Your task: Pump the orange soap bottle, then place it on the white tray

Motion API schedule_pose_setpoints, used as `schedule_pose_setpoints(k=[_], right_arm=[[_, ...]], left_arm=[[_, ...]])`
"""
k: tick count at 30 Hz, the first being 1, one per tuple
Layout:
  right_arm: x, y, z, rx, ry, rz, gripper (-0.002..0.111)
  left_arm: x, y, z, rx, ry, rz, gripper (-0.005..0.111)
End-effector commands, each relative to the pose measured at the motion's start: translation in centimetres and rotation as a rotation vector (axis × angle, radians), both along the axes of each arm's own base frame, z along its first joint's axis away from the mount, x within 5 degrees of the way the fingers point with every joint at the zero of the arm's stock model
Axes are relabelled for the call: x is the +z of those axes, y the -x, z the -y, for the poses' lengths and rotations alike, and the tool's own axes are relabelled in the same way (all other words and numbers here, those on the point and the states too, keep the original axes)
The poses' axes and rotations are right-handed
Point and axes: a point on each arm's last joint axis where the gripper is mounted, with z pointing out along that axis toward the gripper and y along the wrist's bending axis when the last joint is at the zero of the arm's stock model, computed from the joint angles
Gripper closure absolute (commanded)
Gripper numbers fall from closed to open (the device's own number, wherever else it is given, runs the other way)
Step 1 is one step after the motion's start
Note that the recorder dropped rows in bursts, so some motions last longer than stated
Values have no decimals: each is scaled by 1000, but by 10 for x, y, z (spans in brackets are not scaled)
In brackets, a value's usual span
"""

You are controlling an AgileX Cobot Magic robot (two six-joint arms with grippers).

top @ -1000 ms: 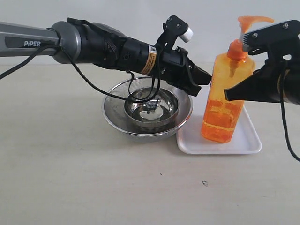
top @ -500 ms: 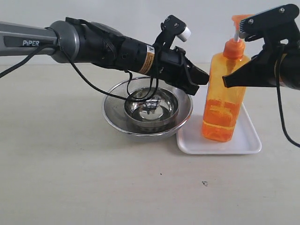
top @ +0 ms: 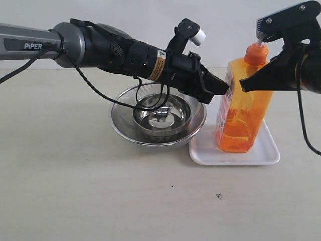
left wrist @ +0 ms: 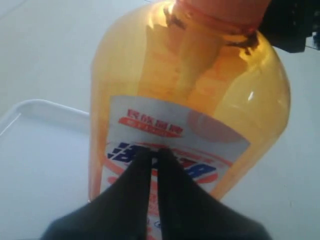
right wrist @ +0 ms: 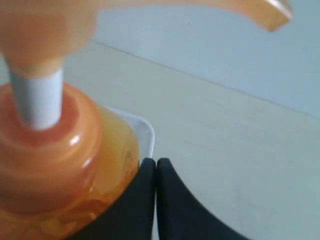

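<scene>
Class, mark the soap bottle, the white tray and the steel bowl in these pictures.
Soap bottle (top: 241, 120): exterior view, orange body.
White tray (top: 268, 148): exterior view, bare floor right of the bottle.
Steel bowl (top: 120, 125): exterior view, left outer wall.

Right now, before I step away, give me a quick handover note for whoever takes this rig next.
Left gripper: shut, holding nothing, tips against the label of the orange soap bottle.
Right gripper: shut, holding nothing, tips at the bottle's shoulder, below the pump head.
Bottle: on the white tray, leaning slightly, beside the steel bowl.
Done: bottle is on the tray. Pump stem is up; these views cannot show whether it was pumped.
Left: confirm the pump, then back both arms off.
</scene>
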Motion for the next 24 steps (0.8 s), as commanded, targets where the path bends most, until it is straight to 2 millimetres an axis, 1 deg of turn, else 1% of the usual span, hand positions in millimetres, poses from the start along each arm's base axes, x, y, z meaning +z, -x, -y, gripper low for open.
schedule_pose_setpoints(k=[1, 6, 10, 13, 16, 20, 24], right_arm=[[3, -1, -1, 10, 6, 10, 108], [8, 0, 3, -11, 26, 35, 108], [15, 3, 6, -26, 40, 63, 108], [19, 5, 11, -56, 74, 74, 108], [20, 8, 13, -78, 71, 53, 108], [24, 15, 21, -145, 53, 43, 108], [31, 31, 32, -214, 30, 64, 108]], left_arm=[[7, 0, 3, 29, 12, 5, 102], [6, -2, 2, 49, 7, 13, 102], [6, -7, -1, 103, 0, 11, 102], [9, -10, -5, 113, 3, 16, 102], [15, -11, -9, 120, 9, 25, 102], [23, -14, -15, 133, 20, 35, 102], [30, -18, -26, 171, 26, 29, 102]])
